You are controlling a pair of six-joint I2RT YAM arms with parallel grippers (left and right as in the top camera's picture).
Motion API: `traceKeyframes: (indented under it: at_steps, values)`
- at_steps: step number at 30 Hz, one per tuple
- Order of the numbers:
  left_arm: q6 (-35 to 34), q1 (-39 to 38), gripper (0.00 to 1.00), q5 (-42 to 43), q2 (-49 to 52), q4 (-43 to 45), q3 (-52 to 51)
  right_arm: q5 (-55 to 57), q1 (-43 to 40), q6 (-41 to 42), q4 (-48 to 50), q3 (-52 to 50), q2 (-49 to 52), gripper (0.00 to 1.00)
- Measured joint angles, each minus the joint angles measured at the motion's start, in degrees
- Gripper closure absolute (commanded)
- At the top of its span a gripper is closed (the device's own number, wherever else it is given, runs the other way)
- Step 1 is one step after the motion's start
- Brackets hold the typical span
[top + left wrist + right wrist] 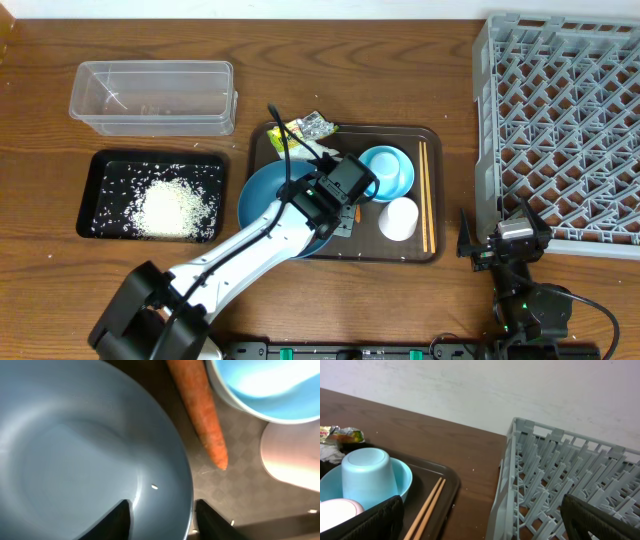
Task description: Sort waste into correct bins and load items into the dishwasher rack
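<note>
1. The left fingers (120,520) stand apart, astride the rim of the dark-blue bowl (85,460), one inside it and one outside. They are not closed on it.
2. That bowl is wide, smooth and slate blue. It is bare inside apart from one white speck, and it sits at the 8 o'clock part of the brown serving tray (432,140).
3. The carrot (202,410) is small, orange and tapered. It lies on the serving tray between the dark bowl's rim and the light-blue bowl (265,385), with its tip toward 5 o'clock in the left wrist view.
4. The white cup (398,218) stands at 5 o'clock on the serving tray. The chopsticks (425,195) lie side by side along its 3 o'clock edge.
5. The wrapper (308,127), crumpled yellow and silver, is at 11 o'clock on the serving tray.
6. The rice (165,205) is heaped in the black tray (95,160), at 9 o'clock from the serving tray. The clear tub (150,95) is at 10 o'clock.
7. The grey lattice rack (560,130) stands on the table (40,60) at 2 o'clock.
8. The right fingers (370,520) are spread wide with nothing between them, well above the table at 4 o'clock beside the rack.
</note>
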Motion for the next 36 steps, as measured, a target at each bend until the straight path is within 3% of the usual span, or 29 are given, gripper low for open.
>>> traceKeyframes:
  at_steps: [2,6,10,24,36]
  values:
    - [0.3,0.1,0.21,-0.2,-1.7,0.0,0.8,0.0,0.0,0.0,0.0,0.0,0.0,0.01]
    - [0.6,1.8,0.08,-2.0,-7.9,-0.3,2.3,0.0,0.0,0.0,0.0,0.0,0.0,0.01]
    - [0.7,6.7,0.05,-6.2,-14.6,-4.4,2.9,0.0,0.0,0.0,0.0,0.0,0.0,0.01]
    - [-3.0,37.8,0.01,-11.8,-28.7,-15.1,2.9,0.0,0.0,0.0,0.0,0.0,0.0,0.01]
    - [-3.5,40.5,0.01,-11.8,-28.5,-15.5,2.9,0.0,0.0,0.0,0.0,0.0,0.0,0.01]
